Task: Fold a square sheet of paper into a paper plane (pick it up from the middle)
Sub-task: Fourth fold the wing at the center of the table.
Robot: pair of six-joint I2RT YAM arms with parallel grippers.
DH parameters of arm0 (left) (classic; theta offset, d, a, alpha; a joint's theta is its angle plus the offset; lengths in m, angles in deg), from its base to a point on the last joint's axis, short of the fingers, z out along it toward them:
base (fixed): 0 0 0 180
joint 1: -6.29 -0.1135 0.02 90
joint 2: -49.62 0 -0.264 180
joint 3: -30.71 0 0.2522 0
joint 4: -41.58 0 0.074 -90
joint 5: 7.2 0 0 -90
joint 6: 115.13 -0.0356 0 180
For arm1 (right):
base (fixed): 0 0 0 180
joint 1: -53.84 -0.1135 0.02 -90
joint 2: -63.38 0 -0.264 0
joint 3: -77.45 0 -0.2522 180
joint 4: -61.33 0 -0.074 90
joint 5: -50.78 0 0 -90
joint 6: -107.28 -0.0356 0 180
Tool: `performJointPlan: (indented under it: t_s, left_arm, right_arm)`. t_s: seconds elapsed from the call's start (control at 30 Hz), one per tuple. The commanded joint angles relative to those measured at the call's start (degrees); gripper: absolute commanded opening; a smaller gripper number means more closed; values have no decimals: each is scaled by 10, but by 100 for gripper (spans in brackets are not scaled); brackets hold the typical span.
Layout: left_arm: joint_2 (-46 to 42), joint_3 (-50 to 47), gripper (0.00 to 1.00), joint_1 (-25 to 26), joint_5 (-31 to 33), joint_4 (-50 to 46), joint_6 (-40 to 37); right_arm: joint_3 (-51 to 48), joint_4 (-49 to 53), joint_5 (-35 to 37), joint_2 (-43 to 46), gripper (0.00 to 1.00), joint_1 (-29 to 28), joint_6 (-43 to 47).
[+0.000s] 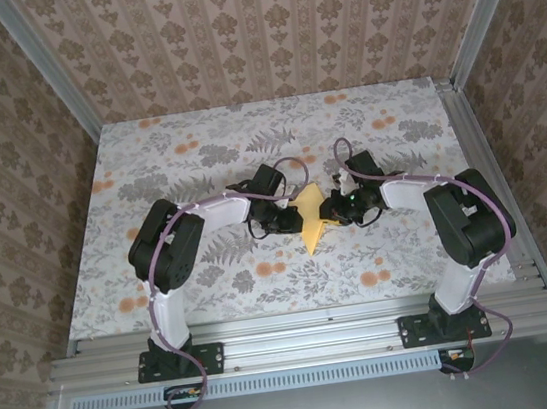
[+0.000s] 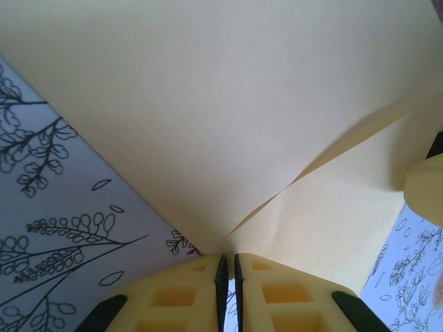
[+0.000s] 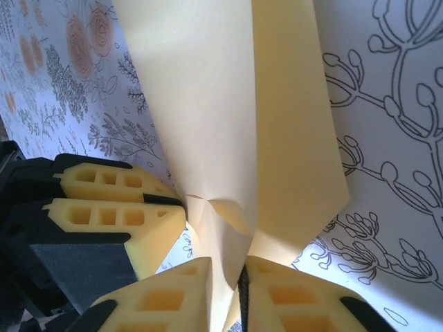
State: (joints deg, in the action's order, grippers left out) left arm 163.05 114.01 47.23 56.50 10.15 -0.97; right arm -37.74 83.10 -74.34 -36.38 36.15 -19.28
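Observation:
The pale-yellow sheet of paper point(image 1: 314, 224) is folded into a pointed shape with creases and is held just above the table's middle. My left gripper point(image 1: 293, 217) is on its left and my right gripper point(image 1: 338, 211) on its right, tips facing each other. In the left wrist view the paper point(image 2: 208, 104) fans out from the nearly closed left gripper point(image 2: 228, 256), pinched at a corner. In the right wrist view the paper point(image 3: 228, 104) runs down between the right gripper point(image 3: 232, 266), which is closing on it. The left gripper's fingers point(image 3: 118, 214) pinch its edge. A finished paper plane is out of view.
A floral tablecloth point(image 1: 196, 154) covers the table, with orange flower prints point(image 1: 369, 278) near the front. Aluminium rails point(image 1: 310, 326) run along the near edge and at the right side point(image 1: 485, 166). Patterned walls close in the back and sides.

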Motion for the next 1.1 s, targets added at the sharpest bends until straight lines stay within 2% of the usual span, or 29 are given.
performJointPlan:
  t_s: [0.0,0.23,0.33,0.43,1.07]
  left_arm:
    - [32,0,16,11,23,-29,-14]
    - [37,3,15,11,24,-30,-16]
    - [38,3,15,12,24,-30,-15]
    - [39,3,15,12,24,-30,-15]
    - [39,-10,15,11,21,-16,-12]
  right_arm:
    - [16,21,6,9,15,-1,11]
    - [22,39,22,9,6,-9,28]
    - [26,50,40,5,5,-14,35]
    - [36,68,61,4,4,-20,44]
    - [71,83,64,-19,5,-51,45]
